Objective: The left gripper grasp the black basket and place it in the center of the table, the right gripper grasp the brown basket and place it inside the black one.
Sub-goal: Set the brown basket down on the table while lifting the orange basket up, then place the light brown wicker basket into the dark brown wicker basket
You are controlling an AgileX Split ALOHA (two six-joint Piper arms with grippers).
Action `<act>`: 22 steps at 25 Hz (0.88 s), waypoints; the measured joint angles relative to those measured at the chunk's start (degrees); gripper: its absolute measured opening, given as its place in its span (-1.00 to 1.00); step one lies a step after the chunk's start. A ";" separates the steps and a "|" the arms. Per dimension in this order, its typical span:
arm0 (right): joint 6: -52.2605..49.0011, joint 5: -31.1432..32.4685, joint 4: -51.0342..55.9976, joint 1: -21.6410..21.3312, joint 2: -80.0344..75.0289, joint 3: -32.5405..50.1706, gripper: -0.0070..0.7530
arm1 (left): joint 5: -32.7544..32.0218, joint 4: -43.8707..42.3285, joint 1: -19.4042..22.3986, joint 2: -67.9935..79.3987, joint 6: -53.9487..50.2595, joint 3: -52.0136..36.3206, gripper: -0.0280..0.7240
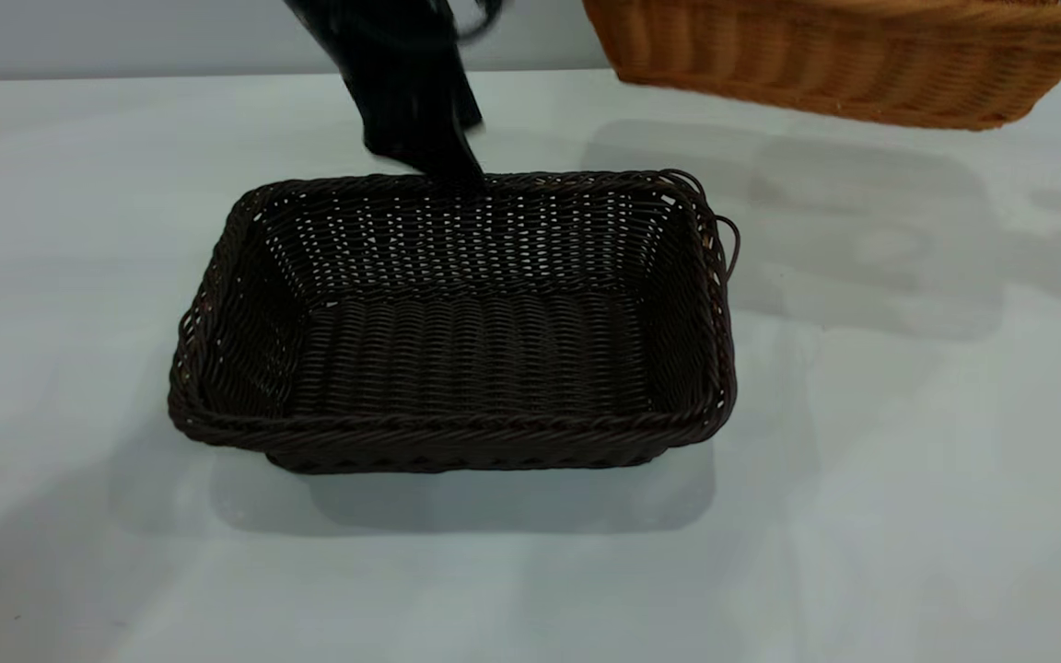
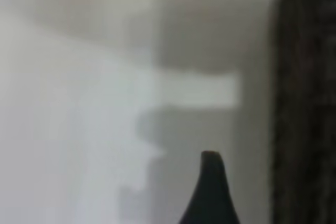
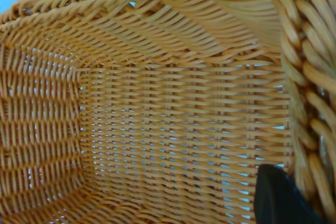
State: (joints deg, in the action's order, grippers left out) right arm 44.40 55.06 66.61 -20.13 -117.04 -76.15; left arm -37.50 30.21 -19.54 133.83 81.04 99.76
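The black basket [image 1: 457, 322] sits flat on the bench [image 1: 908, 479], near its middle. My left tool [image 1: 443, 161] is at the basket's far rim, around twelve o'clock, right against the braid; it is open, not clamped. In my left wrist view one dark fingertip [image 2: 210, 192] shows beside the dark weave. The brown basket [image 1: 853, 55] hangs tilted above the bench at about one o'clock, off the surface. My right tool [image 3: 281, 198] is gripping its rim, one finger inside the wall.
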 joint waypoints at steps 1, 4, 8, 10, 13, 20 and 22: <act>-0.56 1.31 -0.36 0.62 0.25 0.00 -0.79 | 0.70 -0.66 1.11 -1.59 -3.68 0.00 0.49; -2.39 4.33 -2.33 4.07 0.43 0.00 -0.79 | 1.12 -1.43 6.81 -6.17 -13.71 0.00 0.50; -6.81 5.73 -6.64 12.58 0.50 0.00 -0.79 | 1.12 -1.64 13.84 -9.28 -20.86 0.11 0.50; -9.04 5.79 -8.07 16.59 0.50 0.00 -0.79 | 1.05 -1.21 16.47 -9.35 -21.81 0.11 0.50; -12.23 4.06 -9.35 22.27 0.50 0.00 -0.80 | 1.00 -1.01 18.71 -9.22 -22.21 0.11 0.50; -18.39 -7.64 -11.63 31.97 0.50 2.31 -0.80 | 0.84 -0.77 19.25 -9.22 -22.35 0.11 0.50; -18.61 -10.81 -11.03 32.88 0.50 3.65 -0.80 | 0.84 -0.65 19.25 -9.22 -22.35 0.11 0.50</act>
State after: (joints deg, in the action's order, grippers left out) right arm 25.80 44.24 55.58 12.75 -116.54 -72.49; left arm -36.67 29.55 -0.30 124.61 58.69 99.88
